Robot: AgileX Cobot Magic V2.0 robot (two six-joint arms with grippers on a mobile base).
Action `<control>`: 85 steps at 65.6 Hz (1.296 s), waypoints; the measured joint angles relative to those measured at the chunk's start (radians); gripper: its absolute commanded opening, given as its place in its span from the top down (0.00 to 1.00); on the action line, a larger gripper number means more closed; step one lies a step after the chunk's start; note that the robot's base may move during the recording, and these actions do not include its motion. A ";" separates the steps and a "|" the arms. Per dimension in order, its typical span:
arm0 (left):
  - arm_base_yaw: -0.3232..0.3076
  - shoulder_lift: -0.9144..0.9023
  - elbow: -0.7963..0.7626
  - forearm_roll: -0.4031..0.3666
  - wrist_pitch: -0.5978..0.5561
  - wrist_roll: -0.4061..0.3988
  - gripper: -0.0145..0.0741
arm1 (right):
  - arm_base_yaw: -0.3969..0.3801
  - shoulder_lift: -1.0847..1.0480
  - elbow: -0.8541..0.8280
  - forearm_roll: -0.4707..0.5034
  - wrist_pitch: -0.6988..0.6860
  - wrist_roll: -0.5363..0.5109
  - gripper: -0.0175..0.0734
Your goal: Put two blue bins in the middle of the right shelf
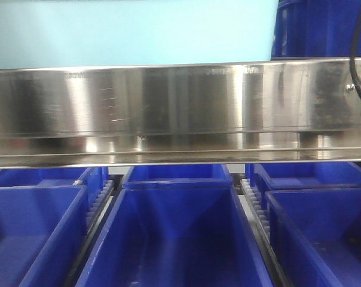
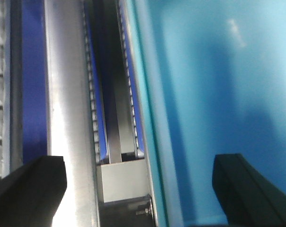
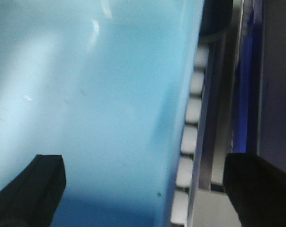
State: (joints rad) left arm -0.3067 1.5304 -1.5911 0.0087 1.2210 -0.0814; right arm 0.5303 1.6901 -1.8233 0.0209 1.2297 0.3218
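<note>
- The left pincer [image 2: 140,191] is spread wide and empty. It faces the steel rail [image 2: 69,94] and the light-blue bin [image 2: 218,94].
- The right pincer [image 3: 145,189] is also wide and empty, beside a row of white rollers [image 3: 190,113].
- The light-blue bin to move sits above the rail, between the pincers. Neither pincer holds it.
- Recommended: keep each pincer above the rail and straddle a wall of the light-blue bin. Close firmly, then draw the bin out level.
- More bins [image 1: 174,176] sit toward the back edge. Leave them undisturbed.
- The destination shelf is not identifiable here.
</note>
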 measured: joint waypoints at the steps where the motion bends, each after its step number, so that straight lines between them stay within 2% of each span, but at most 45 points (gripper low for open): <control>1: 0.000 0.000 0.007 0.000 -0.005 -0.002 0.25 | 0.000 0.000 0.009 0.004 0.000 0.000 0.19; 15: 0.005 -0.016 0.076 -0.036 -0.059 -0.019 0.25 | 0.000 -0.006 0.097 0.052 -0.025 0.011 0.19; 37: 0.013 -0.036 0.150 -0.078 -0.124 -0.037 0.25 | 0.000 -0.012 0.131 0.095 -0.094 0.016 0.20; 42: 0.015 -0.037 0.154 -0.094 -0.133 -0.037 0.25 | 0.000 -0.010 0.131 0.101 -0.096 0.016 0.25; 47: 0.015 -0.037 0.158 -0.107 -0.138 -0.037 0.27 | 0.000 -0.006 0.131 0.103 -0.098 0.016 0.36; 52: 0.015 -0.037 0.158 -0.119 -0.142 -0.037 0.36 | -0.002 -0.004 0.131 0.089 -0.095 0.012 0.54; 56: 0.015 -0.037 0.160 -0.131 -0.144 -0.037 0.48 | -0.006 0.000 0.131 0.075 -0.081 0.007 0.68; 60: 0.015 -0.037 0.160 -0.138 -0.146 -0.037 0.63 | -0.006 0.002 0.131 0.071 -0.076 0.007 0.83; 62: 0.015 -0.037 0.160 -0.140 -0.147 -0.037 0.76 | -0.006 0.002 0.131 0.066 -0.074 0.002 0.93; 64: 0.015 -0.037 0.160 -0.133 -0.147 -0.039 0.84 | -0.006 0.002 0.132 0.069 -0.072 0.000 0.98; 67: 0.015 -0.037 0.160 -0.133 -0.147 -0.039 0.97 | -0.006 0.002 0.132 0.071 -0.072 -0.003 0.98; 85: 0.015 -0.037 0.164 -0.159 -0.155 -0.039 0.96 | -0.006 0.002 0.132 0.067 -0.071 -0.007 0.98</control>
State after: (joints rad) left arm -0.2914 1.4931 -1.4268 -0.1506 1.0656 -0.1202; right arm 0.5240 1.6916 -1.6915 0.0875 1.1583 0.3147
